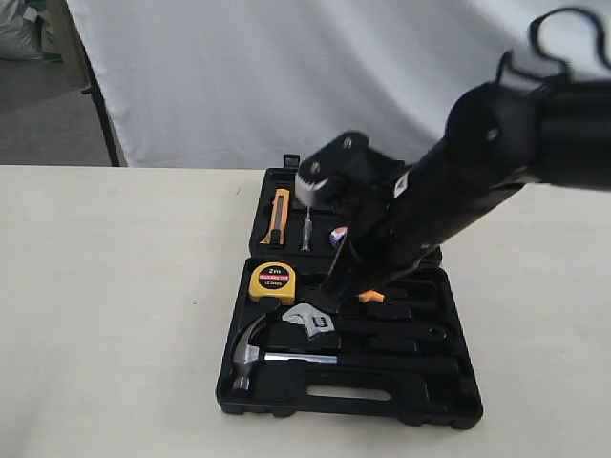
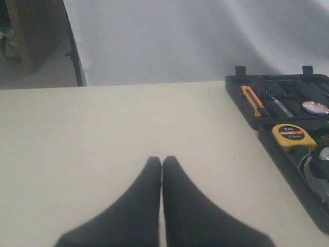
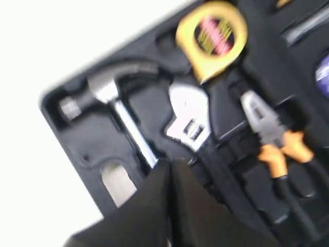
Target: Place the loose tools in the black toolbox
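Note:
The black toolbox (image 1: 449,405) lies open on the table, and all the tools lie in its recesses. The claw hammer (image 1: 250,348) and the silver wrench (image 1: 310,322) are in the near half. The blue-purple tape roll (image 1: 338,237) is in the far half. My right gripper (image 1: 323,301) hangs shut and empty high above the toolbox. In the right wrist view its tips (image 3: 171,162) are by the hammer (image 3: 110,85) shaft and the wrench (image 3: 189,121). My left gripper (image 2: 162,159) is shut over bare table, left of the toolbox (image 2: 267,126), and holds nothing.
A yellow tape measure (image 1: 273,282) and orange-handled pliers (image 1: 372,297) sit in the near half. An orange utility knife (image 1: 279,215) and a screwdriver (image 1: 306,232) sit in the far half. The right arm covers the box's right side. A white backdrop hangs behind the table.

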